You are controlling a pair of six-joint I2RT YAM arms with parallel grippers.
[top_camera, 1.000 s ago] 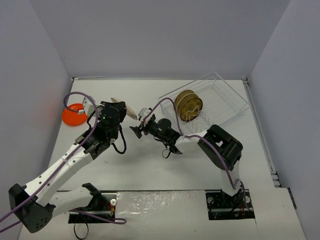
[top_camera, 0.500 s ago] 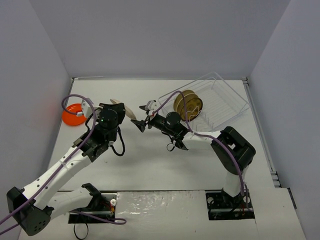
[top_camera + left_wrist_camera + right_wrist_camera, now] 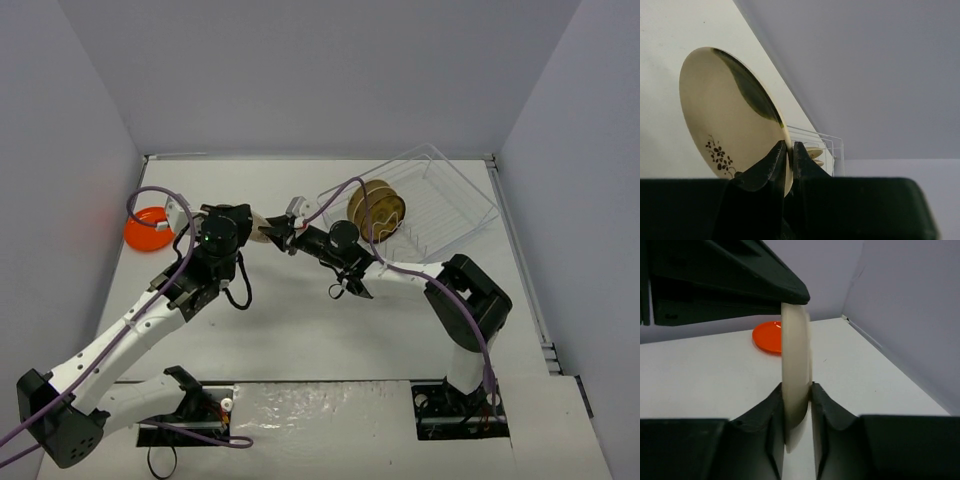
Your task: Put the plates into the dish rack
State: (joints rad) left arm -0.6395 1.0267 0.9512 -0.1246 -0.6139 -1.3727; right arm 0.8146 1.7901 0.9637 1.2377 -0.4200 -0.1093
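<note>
A cream plate (image 3: 261, 226) with a dark floral sprig (image 3: 725, 115) is held on edge above the table between the two arms. My left gripper (image 3: 248, 222) (image 3: 788, 150) is shut on one side of its rim. My right gripper (image 3: 273, 236) (image 3: 797, 390) is shut on the opposite rim, where the plate (image 3: 796, 365) shows edge-on. An orange plate (image 3: 148, 229) (image 3: 771, 336) lies flat at the far left. The clear dish rack (image 3: 455, 205) (image 3: 832, 145) stands at the back right, with two brown and yellow plates (image 3: 377, 210) upright among its dividers.
Grey walls close off the table on the left, back and right. A purple cable (image 3: 150, 195) loops over the left arm near the orange plate. The right arm's elbow (image 3: 470, 295) sits just in front of the rack.
My right gripper has reached left to the cream plate and shut on its rim. The left gripper has kept its hold and barely moved.
</note>
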